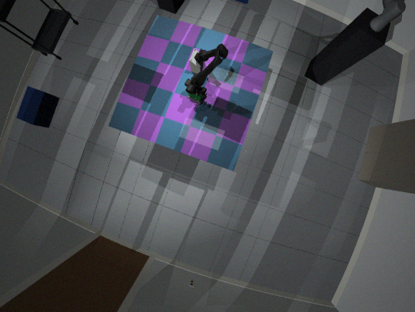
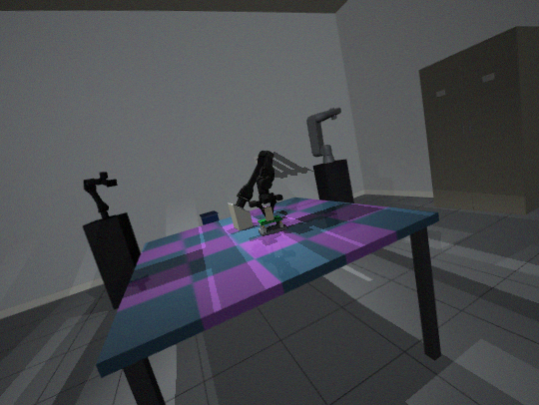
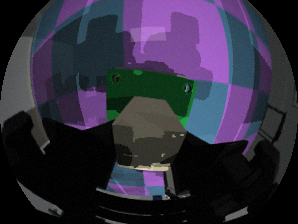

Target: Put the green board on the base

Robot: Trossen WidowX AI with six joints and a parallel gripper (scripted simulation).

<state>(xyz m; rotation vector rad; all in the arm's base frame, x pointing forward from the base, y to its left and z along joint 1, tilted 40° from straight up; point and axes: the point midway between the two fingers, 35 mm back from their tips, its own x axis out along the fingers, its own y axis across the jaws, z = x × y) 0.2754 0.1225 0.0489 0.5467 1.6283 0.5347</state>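
The square handle [image 2: 269,213] [image 3: 149,132] is gripped right now by the end effector [image 1: 197,91] [image 2: 269,205] [image 3: 147,121], its fingers closed on the pale block from either side. And the green board [image 1: 197,98] [image 2: 264,220] [image 3: 145,85] is seen handle side up, directly below the end effector, over the grey base [image 2: 272,229]. In the exterior view, parts of the base are seen beneath the board's edge, above the checkered tabletop [image 1: 177,138] [image 2: 240,299] [image 3: 175,45]. Up close in the wrist view, two corner holes are shown along the far edge, one hole [image 3: 116,78] dark with a reddish tint, the other hole [image 3: 187,88] brighter inside; whether a pin is seated in either cannot be told. The near corners are hidden by the handle and the fingers, and whether the board is lying flat on all four posts cannot be told either. The dark arm [image 1: 209,70] [image 2: 254,180] is bent over the work, with a pale upright block [image 1: 194,66] [image 2: 241,216] standing near it on the tabletop.
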